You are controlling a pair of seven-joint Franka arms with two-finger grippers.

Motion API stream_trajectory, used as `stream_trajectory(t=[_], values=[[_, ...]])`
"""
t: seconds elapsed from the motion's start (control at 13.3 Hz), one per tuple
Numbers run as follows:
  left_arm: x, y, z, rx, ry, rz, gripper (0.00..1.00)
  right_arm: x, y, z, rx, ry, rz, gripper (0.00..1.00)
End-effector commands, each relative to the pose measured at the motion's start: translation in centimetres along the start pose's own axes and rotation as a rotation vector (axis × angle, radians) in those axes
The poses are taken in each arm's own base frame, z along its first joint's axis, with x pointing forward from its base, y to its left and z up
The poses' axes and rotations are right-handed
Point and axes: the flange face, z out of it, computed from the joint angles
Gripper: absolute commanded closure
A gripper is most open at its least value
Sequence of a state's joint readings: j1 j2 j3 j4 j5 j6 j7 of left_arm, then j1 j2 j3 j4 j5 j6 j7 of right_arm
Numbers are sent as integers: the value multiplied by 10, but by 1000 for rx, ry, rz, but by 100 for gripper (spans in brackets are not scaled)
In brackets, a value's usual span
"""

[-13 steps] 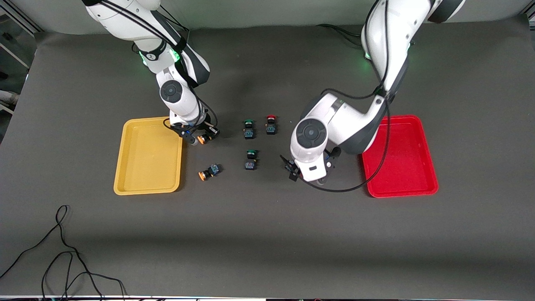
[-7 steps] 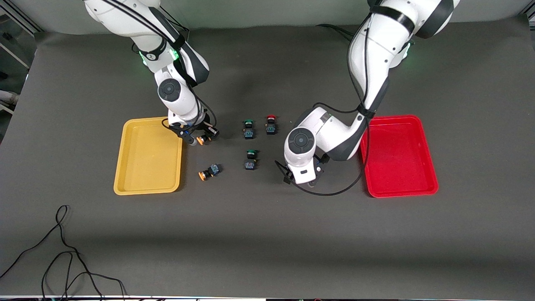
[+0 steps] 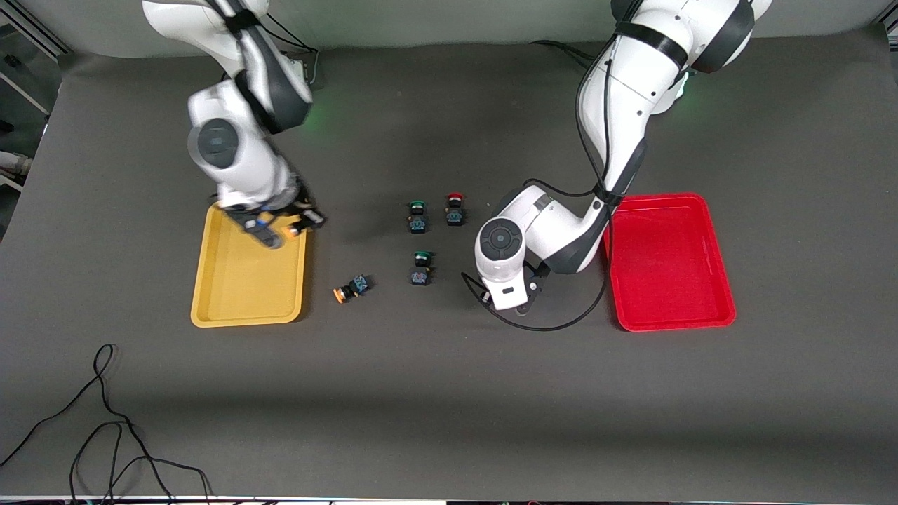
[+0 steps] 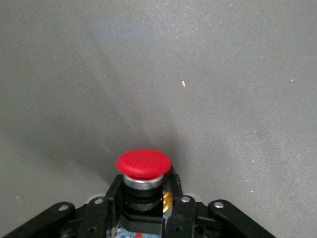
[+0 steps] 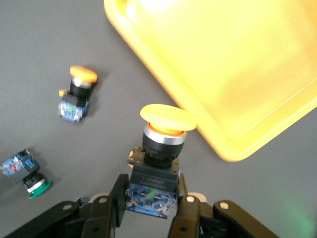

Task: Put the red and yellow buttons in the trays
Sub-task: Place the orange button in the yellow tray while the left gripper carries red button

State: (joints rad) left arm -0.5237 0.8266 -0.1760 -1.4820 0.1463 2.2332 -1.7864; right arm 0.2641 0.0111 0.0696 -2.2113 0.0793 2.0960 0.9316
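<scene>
My right gripper (image 3: 280, 230) is shut on a yellow-capped button (image 5: 166, 134) and holds it up over the yellow tray's (image 3: 245, 280) rim nearest the buttons. The tray also shows in the right wrist view (image 5: 237, 74). A second yellow button (image 3: 351, 287) lies on its side on the table and also shows in the right wrist view (image 5: 78, 94). My left gripper (image 3: 506, 301) is low over the table between the green buttons and the red tray (image 3: 670, 266). It is shut on a red-capped button (image 4: 143, 163). Another red button (image 3: 454, 209) stands farther back.
Two green-capped buttons (image 3: 418, 216) (image 3: 421, 268) stand mid-table near the loose red one; one shows in the right wrist view (image 5: 29, 178). A black cable (image 3: 105, 421) lies near the front edge at the right arm's end.
My right gripper has risen with the yellow button and swung from the table beside the yellow tray to over the tray's rim. My left gripper has shifted slightly toward the green buttons.
</scene>
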Motion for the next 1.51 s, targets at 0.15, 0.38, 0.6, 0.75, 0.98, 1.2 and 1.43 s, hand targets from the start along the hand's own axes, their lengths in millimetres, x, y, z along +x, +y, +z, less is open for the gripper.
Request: stream_trajectory(t=[0.15, 0.38, 0.6, 0.75, 0.98, 1.2, 1.43], values=[[4, -2, -61, 1, 38, 77, 97, 84, 62, -26, 9, -50, -94, 86], [27, -26, -160, 47, -68, 386, 100, 84, 83, 30, 0, -112, -68, 86], [89, -70, -214, 64, -104, 626, 100, 94, 122, 92, -24, -128, -52, 86], [142, -119, -227, 59, -134, 812, 100, 91, 136, 134, -33, -107, -42, 86], [216, -168, -220, 71, -196, 942, 100, 96, 137, 167, -46, -102, -17, 69], [266, -192, -172, 73, -222, 1031, 100, 96, 134, 156, -27, -100, -11, 0], [272, -201, -111, 37, -162, 1041, 100, 96, 117, 97, 20, -98, -25, 0]])
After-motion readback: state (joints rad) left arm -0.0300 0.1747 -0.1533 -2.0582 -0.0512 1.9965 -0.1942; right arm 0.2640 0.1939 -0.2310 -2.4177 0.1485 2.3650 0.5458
